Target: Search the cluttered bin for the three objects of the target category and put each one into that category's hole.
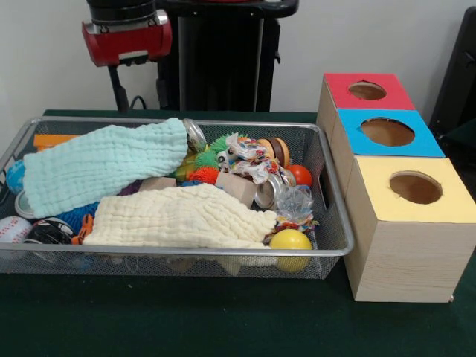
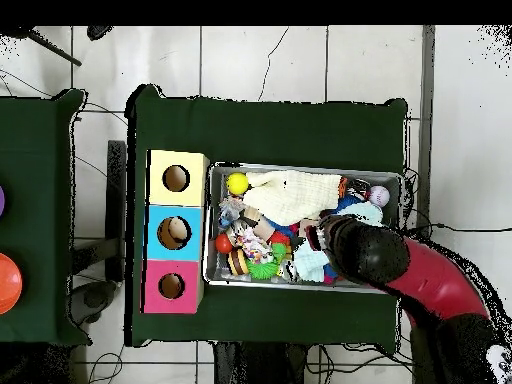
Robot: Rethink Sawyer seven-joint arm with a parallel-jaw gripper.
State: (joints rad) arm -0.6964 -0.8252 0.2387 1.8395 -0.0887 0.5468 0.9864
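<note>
Mesh bin [image 1: 338, 249]: I see cloths covering clutter, table centre.
Red hole [image 1: 367, 91]: far box.
Writing: I read none.
Gripper: hidden; state I cannot tell.

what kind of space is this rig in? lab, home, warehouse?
Most likely a robotics lab. A red and black arm reaches over a green-covered table on a tiled floor, and a wire-mesh bin of toys sits beside three wooden boxes with coloured, holed tops.

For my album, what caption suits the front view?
Cloth-covered toys fill a wire bin beside three boxes, the red-topped hole farthest back.
</note>
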